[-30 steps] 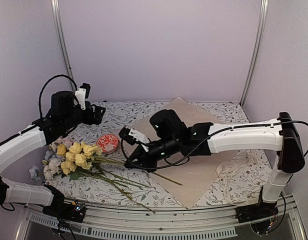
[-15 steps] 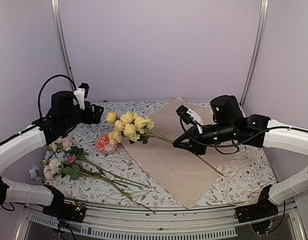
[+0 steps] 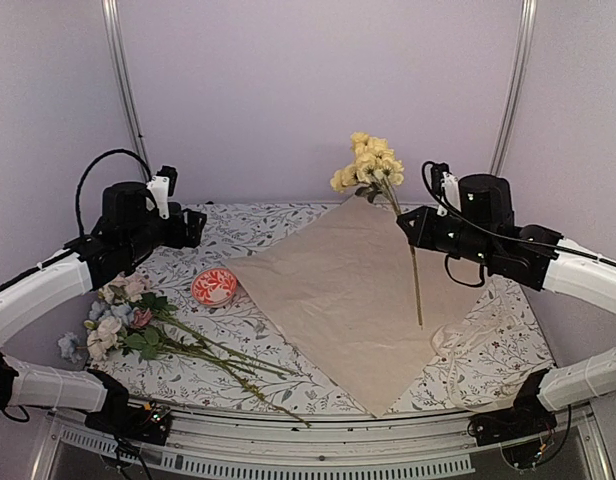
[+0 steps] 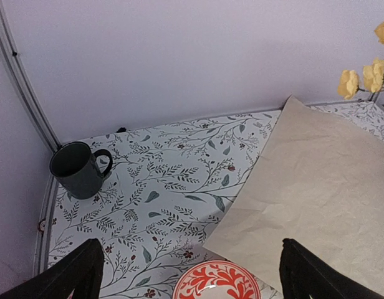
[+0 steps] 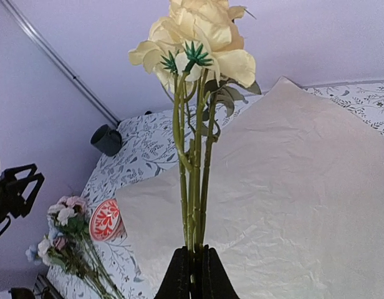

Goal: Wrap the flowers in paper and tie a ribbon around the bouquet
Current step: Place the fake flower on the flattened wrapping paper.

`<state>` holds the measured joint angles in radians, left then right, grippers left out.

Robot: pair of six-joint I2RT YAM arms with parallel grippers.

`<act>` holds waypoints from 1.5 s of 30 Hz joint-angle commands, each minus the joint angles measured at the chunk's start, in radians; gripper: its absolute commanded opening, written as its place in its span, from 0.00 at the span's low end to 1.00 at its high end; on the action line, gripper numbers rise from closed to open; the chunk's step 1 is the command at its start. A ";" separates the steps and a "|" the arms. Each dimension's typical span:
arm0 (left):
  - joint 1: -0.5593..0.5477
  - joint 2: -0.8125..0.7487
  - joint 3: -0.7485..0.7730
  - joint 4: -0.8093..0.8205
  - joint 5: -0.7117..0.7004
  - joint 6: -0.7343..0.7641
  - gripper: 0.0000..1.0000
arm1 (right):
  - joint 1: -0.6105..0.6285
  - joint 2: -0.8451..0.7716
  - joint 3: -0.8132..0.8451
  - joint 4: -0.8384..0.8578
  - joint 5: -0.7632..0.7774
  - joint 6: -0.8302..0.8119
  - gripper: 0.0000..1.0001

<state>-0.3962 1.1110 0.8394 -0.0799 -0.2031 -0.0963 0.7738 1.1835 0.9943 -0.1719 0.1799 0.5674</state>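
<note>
Right now I am in the first step, carrying flowers over to the paper, with no wrapping or tying begun

My right gripper (image 3: pixel 407 228) is clamped shut on the stems of a sprig of yellow flowers (image 3: pixel 369 164), holding it in the air above the far right part of the paper (image 3: pixel 328 290). My left gripper (image 3: pixel 195 228) hangs wide open with nothing in it, above the far left of the table

The sprig's long axis runs almost straight up and down: blooms at the top, against the back wall, and the cut end pointing down toward the paper. I cannot tell whether that end touches the sheet

The other flowers (image 3: pixel 138 325), pink, pale blue and white, lie flat on the patterned tablecloth (image 3: pixel 288 222) at the near left, blooms to the left, stems pointing right toward the paper. A red-and-white dish (image 3: pixel 215 287) sits just beside the paper's left corner. The ribbon (image 3: pixel 456 347) lies loose off the paper's right edge

Next, I judge, I must tip the sprig from upright to flat, lay it across the paper, then let go
</note>
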 commanded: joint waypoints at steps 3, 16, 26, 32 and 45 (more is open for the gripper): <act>0.012 0.006 -0.006 0.008 0.006 0.011 0.99 | 0.056 0.278 0.080 0.267 0.346 -0.025 0.00; 0.011 0.018 -0.005 0.005 0.026 0.008 0.99 | -0.043 0.744 0.320 0.247 0.161 -0.179 0.00; 0.011 0.023 -0.004 0.005 0.030 0.010 0.99 | -0.095 0.870 0.345 0.256 -0.200 -0.169 0.00; 0.011 0.029 -0.002 0.004 0.039 0.010 0.99 | -0.170 0.781 0.229 0.463 -0.418 -0.008 0.00; 0.011 0.027 -0.001 0.002 0.040 0.012 0.99 | -0.207 0.713 0.070 0.838 -0.568 0.321 0.00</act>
<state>-0.3943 1.1339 0.8394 -0.0814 -0.1692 -0.0967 0.5621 1.9244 1.1149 0.5274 -0.4110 0.7467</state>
